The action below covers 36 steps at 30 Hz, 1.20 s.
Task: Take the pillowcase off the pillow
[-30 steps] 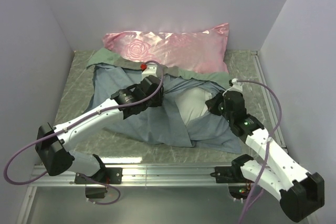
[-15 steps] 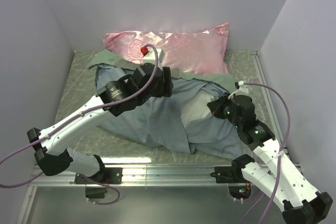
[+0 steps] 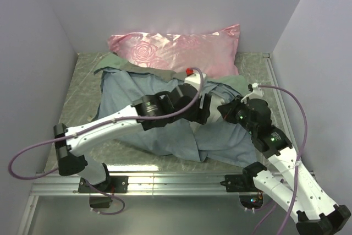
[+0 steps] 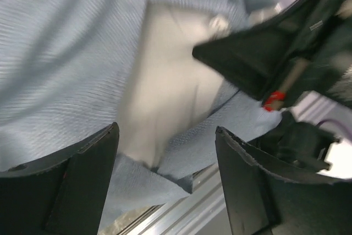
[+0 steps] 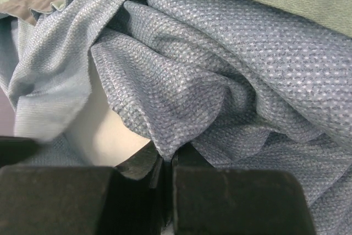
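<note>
Pinching a fold of the pillowcase (image 5: 220, 81) is my right gripper (image 5: 166, 164), its jaws pressed together on the grey-blue cloth where it bunches at the mouth of the case. At its 9 o'clock in the overhead view hangs my left gripper (image 4: 165, 136), jaws spread wide and holding nothing, poised over the opening. Between its fingers I see the pillow (image 4: 165, 75), a bare off-white strip showing through the gap, with cloth lying over it on both sides. The pillowcase sprawls across the middle of the table (image 3: 74, 103), turned largely inside out, so its green outside peeks only along the 12 o'clock edge. Beyond it, at 12 o'clock against the back wall, rests the pink pillow (image 3: 176, 48), no part of my job.

I judge the work partly done. The case is opened and peeled back enough to bare some of the pillow, yet most of it lies covered. What is left, as I see it, is to take the pillow in my free left jaws, hold the cloth with the right, and draw the two apart.
</note>
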Tool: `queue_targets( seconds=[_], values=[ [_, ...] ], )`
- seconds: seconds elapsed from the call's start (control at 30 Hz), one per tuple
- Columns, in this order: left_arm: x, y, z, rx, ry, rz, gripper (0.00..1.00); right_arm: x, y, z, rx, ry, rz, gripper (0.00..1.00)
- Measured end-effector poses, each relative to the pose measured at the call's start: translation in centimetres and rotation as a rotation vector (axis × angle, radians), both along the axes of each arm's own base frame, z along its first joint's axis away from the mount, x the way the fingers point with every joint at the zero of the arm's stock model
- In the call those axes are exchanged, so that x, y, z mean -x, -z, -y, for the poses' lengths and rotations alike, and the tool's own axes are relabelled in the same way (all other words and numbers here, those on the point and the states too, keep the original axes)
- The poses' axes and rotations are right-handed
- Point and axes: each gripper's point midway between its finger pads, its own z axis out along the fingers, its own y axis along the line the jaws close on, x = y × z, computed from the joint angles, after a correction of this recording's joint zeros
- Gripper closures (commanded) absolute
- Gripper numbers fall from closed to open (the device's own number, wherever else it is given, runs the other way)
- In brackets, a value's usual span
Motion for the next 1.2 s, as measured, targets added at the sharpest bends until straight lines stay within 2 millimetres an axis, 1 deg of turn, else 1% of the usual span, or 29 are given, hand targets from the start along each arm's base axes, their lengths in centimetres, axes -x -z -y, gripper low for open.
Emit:
queue_targets(
  seconds=[0.03, 0.1, 0.23, 0.33, 0.4, 0.53, 0.6, 0.7, 0.73, 0.8, 0.83, 0.87, 0.9, 0.93, 1.0, 1.03, 1.07, 1.1, 1.17, 1.2],
  values=[
    [0.1, 1.5, 0.6, -0.016, 0.016, -0.02, 0.19, 0.1, 0.0, 0.0, 0.0, -0.002, 0.001, 1.0],
    [-0.1, 3.5, 1.4, -0.046, 0.027, -0.045, 0.16, 0.2, -0.1, 0.0, 0.0, -0.004, 0.002, 1.0],
    [-1.4, 6.2, 2.8, -0.07, 0.012, -0.078, 0.11, 0.5, -0.1, 0.1, 0.004, -0.006, 0.001, 1.0],
    [-2.6, 7.2, 2.9, -0.068, -0.021, -0.098, 0.08, 0.7, 0.0, 0.2, 0.01, -0.008, 0.0, 1.0],
    [-3.1, 7.5, 2.8, -0.066, -0.039, -0.104, 0.07, 0.8, 0.1, 0.3, 0.015, -0.009, -0.002, 1.0],
    [-3.4, 8.0, 3.3, -0.059, -0.044, -0.109, 0.04, 1.0, -0.1, 0.4, 0.026, -0.012, -0.006, 1.0],
    [-3.5, 8.2, 3.6, -0.056, -0.043, -0.111, 0.05, 1.0, -0.1, 0.5, 0.032, -0.009, -0.007, 1.0],
    [-3.7, 9.0, 4.1, -0.061, -0.046, -0.12, 0.23, 0.9, 0.3, 0.8, 0.048, 0.0, -0.019, 1.0],
    [-3.8, 9.4, 4.2, -0.067, -0.049, -0.124, 0.37, 0.9, 0.5, 0.9, 0.053, 0.003, -0.025, 1.0],
    [-4.1, 10.4, 4.3, -0.082, -0.059, -0.135, 0.58, 0.8, 0.8, 1.0, 0.065, 0.011, -0.035, 1.0],
    [-4.3, 10.9, 4.3, -0.089, -0.064, -0.138, 0.8, 0.7, 1.0, 1.1, 0.07, 0.016, -0.04, 1.0],
    [-4.6, 11.3, 4.4, -0.087, -0.075, -0.147, 0.87, 0.6, 1.1, 1.1, 0.075, 0.02, -0.045, 1.0],
    [-4.9, 11.6, 4.4, -0.085, -0.081, -0.153, 1.0, 0.5, 1.4, 1.2, 0.079, 0.023, -0.051, 1.0],
    [-5.1, 11.7, 4.6, -0.077, -0.084, -0.158, 1.0, 0.5, 1.5, 1.2, 0.082, 0.024, -0.056, 1.0],
    [-5.4, 11.8, 4.6, -0.07, -0.089, -0.162, 1.0, 0.3, 1.8, 1.2, 0.087, 0.028, -0.064, 0.89],
    [-5.5, 11.8, 4.5, -0.063, -0.098, -0.166, 1.0, 0.2, 1.8, 1.2, 0.088, 0.03, -0.064, 0.82],
    [-5.7, 11.8, 4.5, -0.057, -0.105, -0.167, 1.0, 0.1, 1.8, 1.1, 0.088, 0.033, -0.065, 0.64],
    [-5.9, 11.9, 4.3, -0.054, -0.114, -0.167, 1.0, 0.0, 1.8, 1.1, 0.083, 0.035, -0.064, 0.57],
    [-6.6, 12.3, 3.6, -0.044, -0.147, -0.174, 1.0, -0.1, 1.4, 0.8, 0.071, 0.024, -0.048, 0.47],
    [-7.0, 12.4, 3.5, -0.03, -0.161, -0.175, 1.0, -0.3, 1.1, 0.5, 0.06, 0.018, -0.036, 0.4]
  ],
)
